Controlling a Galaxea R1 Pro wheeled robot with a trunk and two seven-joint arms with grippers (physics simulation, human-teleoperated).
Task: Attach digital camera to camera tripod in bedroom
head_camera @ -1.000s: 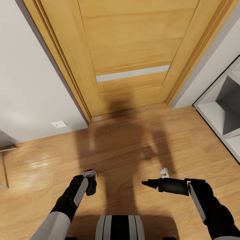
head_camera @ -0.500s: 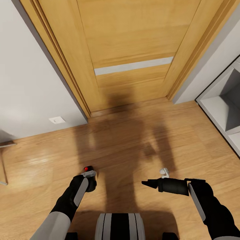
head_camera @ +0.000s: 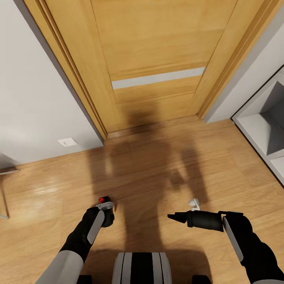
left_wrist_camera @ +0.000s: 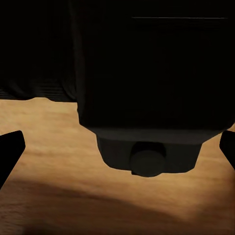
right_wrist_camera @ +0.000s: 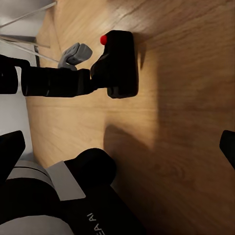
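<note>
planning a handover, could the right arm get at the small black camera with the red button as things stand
Probably yes. The small black camera with the red button is held out by the left gripper over bare wood floor, and the right gripper points toward it with nothing between.

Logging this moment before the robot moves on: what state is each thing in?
digital camera: held off the floor by the left gripper.
right gripper: open, holding nothing.
oak door: shut.
white cube shelf: visible compartments look bare.

digital camera (left_wrist_camera: 152, 83) fills left wrist view, top cropped; shelf (head_camera: 262, 134) cut off
</note>
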